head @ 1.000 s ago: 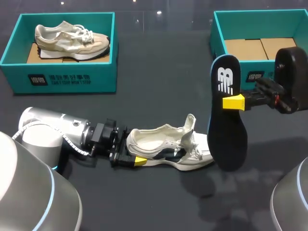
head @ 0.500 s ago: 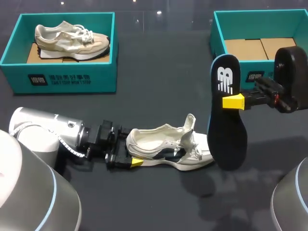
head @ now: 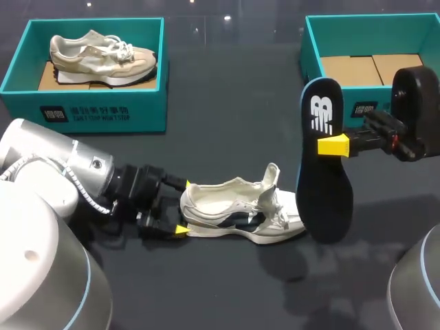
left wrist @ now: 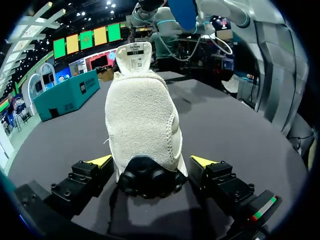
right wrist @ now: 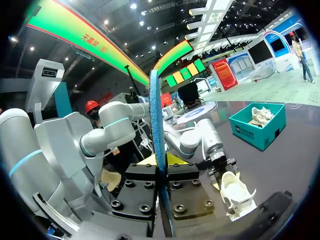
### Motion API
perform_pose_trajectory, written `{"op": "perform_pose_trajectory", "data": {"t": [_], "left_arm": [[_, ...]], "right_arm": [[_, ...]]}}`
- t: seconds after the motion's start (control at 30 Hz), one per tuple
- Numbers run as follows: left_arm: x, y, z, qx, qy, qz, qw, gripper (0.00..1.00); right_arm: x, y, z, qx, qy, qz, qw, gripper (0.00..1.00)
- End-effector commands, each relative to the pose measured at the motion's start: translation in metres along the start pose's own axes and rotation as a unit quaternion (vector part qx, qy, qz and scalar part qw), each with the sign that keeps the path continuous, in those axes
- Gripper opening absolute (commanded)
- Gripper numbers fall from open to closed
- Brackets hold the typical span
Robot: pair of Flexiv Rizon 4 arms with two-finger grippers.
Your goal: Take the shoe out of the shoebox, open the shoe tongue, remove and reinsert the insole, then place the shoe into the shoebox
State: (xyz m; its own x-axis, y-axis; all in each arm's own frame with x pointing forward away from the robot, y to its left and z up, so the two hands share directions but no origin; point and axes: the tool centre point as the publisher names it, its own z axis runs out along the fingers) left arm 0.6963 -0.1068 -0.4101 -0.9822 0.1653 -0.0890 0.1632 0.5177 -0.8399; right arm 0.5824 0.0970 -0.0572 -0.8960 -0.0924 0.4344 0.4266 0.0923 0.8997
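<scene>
A cream sneaker [head: 237, 213] lies on the dark table, toe to the right, tongue pulled up. My left gripper [head: 177, 207] sits at its heel, open. In the left wrist view the heel [left wrist: 145, 125] stands between the spread fingers [left wrist: 100, 161] with a gap on each side. My right gripper [head: 338, 146] is shut on the dark insole [head: 323, 172], holding it upright above the table just right of the shoe's toe. The right wrist view shows the insole [right wrist: 155, 120] edge-on between the right gripper [right wrist: 162, 172] jaws, with the sneaker [right wrist: 235, 192] beyond.
A teal shoebox [head: 82, 110] at the back left holds a second cream sneaker [head: 103, 56]. Another teal shoebox [head: 313, 48] at the back right shows only its cardboard floor. Bare dark table lies in front of the shoe and between the boxes.
My left gripper has drawn back a little to the left along the heel, and its arm has swung up and leftward. The right arm and insole have not moved.
</scene>
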Motion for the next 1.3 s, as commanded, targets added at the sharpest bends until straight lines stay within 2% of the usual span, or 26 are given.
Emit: {"op": "perform_pose_trajectory", "data": {"t": [0.03, 0.23, 0.33, 0.37, 0.4, 0.43, 0.5, 0.63, 0.73, 0.8, 0.83, 1.2, 1.3], "left_arm": [[0.001, -0.003, -0.003, -0.02, 0.001, -0.001, 1.0, 1.0], [0.001, -0.003, -0.003, -0.02, 0.001, -0.001, 1.0, 1.0], [-0.009, 0.0, -0.012, -0.03, -0.001, -0.033, 0.999, 1.0], [-0.011, 0.001, -0.015, -0.039, 0.004, -0.039, 0.998, 1.0], [-0.015, 0.0, -0.015, -0.07, -0.004, -0.06, 0.996, 1.0], [-0.017, 0.001, -0.016, -0.067, 0.004, -0.051, 0.996, 1.0], [-0.02, 0.0, -0.018, -0.107, -0.005, -0.07, 0.992, 1.0], [-0.021, -0.007, -0.025, -0.15, -0.005, -0.067, 0.986, 1.0], [-0.02, -0.015, -0.028, -0.211, 0.012, -0.066, 0.975, 1.0], [-0.021, -0.018, -0.027, -0.305, 0.021, -0.066, 0.95, 1.0], [-0.023, -0.017, -0.027, -0.353, -0.002, -0.064, 0.933, 1.0], [-0.023, -0.017, -0.027, -0.353, -0.002, -0.064, 0.933, 1.0], [-0.024, -0.024, -0.03, -0.361, -0.007, -0.076, 0.93, 1.0]], "right_arm": [[0.0, 0.0, 0.001, 0.0, 0.0, 0.0, 1.0, 0.0], [0.0, 0.0, 0.001, 0.0, 0.0, 0.0, 1.0, 0.0], [0.0, 0.0, 0.001, 0.0, 0.0, 0.0, 1.0, 0.0], [0.0, 0.0, 0.001, 0.0, 0.0, 0.0, 1.0, 0.0], [0.0, 0.0, 0.001, 0.0, 0.0, 0.0, 1.0, 0.0], [0.0, 0.0, 0.001, 0.0, 0.0, 0.0, 1.0, 0.0], [0.0, 0.0, 0.001, 0.0, 0.0, 0.0, 1.0, 0.0], [0.0, 0.0, 0.001, 0.0, 0.0, 0.0, 1.0, 0.0], [0.0, 0.0, 0.001, 0.0, 0.0, 0.0, 1.0, 0.0], [0.0, 0.0, 0.001, 0.0, 0.0, 0.0, 1.0, 0.0], [0.0, 0.0, 0.001, 0.0, 0.0, 0.0, 1.0, 0.0], [0.0, 0.0, 0.001, 0.0, 0.0, 0.0, 1.0, 0.0], [0.0, 0.0, 0.001, 0.0, 0.0, 0.0, 1.0, 0.0]]}}
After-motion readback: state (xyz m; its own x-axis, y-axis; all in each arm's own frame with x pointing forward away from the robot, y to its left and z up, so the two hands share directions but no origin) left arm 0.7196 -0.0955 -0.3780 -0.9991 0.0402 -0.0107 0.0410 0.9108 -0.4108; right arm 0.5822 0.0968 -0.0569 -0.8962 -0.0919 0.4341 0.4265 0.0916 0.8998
